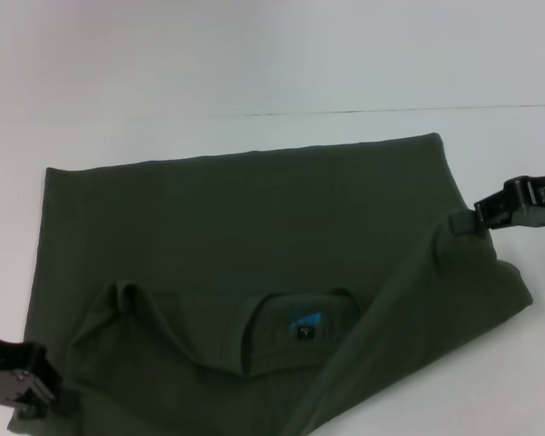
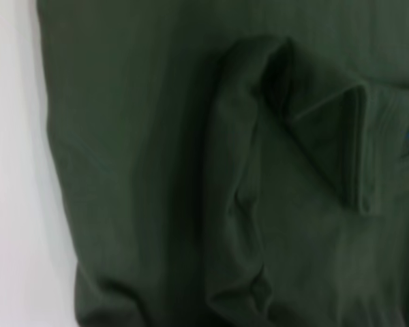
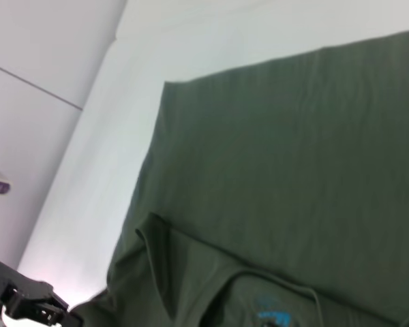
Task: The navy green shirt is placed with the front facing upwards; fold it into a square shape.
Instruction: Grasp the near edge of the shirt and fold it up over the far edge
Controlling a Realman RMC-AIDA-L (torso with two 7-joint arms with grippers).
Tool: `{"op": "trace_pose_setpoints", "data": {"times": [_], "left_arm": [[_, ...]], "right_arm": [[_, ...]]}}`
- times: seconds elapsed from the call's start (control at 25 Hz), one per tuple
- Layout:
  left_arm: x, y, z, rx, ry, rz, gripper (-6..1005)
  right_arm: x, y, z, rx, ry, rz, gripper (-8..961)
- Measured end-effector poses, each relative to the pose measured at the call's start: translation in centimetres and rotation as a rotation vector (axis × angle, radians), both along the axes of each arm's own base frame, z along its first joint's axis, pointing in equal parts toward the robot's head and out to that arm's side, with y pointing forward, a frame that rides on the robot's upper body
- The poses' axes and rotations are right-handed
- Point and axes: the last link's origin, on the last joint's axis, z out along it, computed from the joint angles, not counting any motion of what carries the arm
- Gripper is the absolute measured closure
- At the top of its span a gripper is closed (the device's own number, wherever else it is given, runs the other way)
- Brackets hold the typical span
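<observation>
**Navy green shirt, both edges pinched, fold part-made**

Navy green shirt (image 1: 245,218) spread on white table (image 1: 254,54), filling centre of head view, plain back panel up across the far part. Near side: round collar (image 1: 300,318) with small blue and black neck label (image 1: 306,324) showing, sleeve folded inward at near left, diagonal fold running up toward right. No chest lettering visible.

Left gripper (image 1: 47,397) at near-left corner, clamped on shirt edge. Right gripper (image 1: 468,222) at right edge, closed on a raised pinch of cloth.

Soft matte cotton knit, light, limp; drapes and creases readily, rumpled ridge beside the sleeve in left wrist view. Not slippery, not fragile. Likely to sag between holds and drag on table. Best taken at hems and corners, both sides lifted evenly to keep edges straight.
</observation>
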Motion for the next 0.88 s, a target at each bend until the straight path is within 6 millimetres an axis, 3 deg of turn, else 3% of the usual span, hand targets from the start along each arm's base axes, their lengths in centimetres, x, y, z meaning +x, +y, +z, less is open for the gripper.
{"op": "trace_pose_setpoints", "data": {"times": [0.24, 0.6, 0.88], "left_arm": [[0.2, 0.6, 1.0, 0.065, -0.037, -0.015, 968], [0.1, 2.2, 3.9, 0.296, -0.164, -0.032, 967], [0.0, 3.8, 4.7, 0.479, -0.227, -0.046, 967]], "right_arm": [[0.1, 0.2, 0.3, 0.051, 0.049, -0.016, 935], [1.4, 0.5, 1.5, 0.177, 0.121, -0.078, 933], [2.7, 1.2, 1.5, 0.28, 0.109, -0.126, 934]]}}
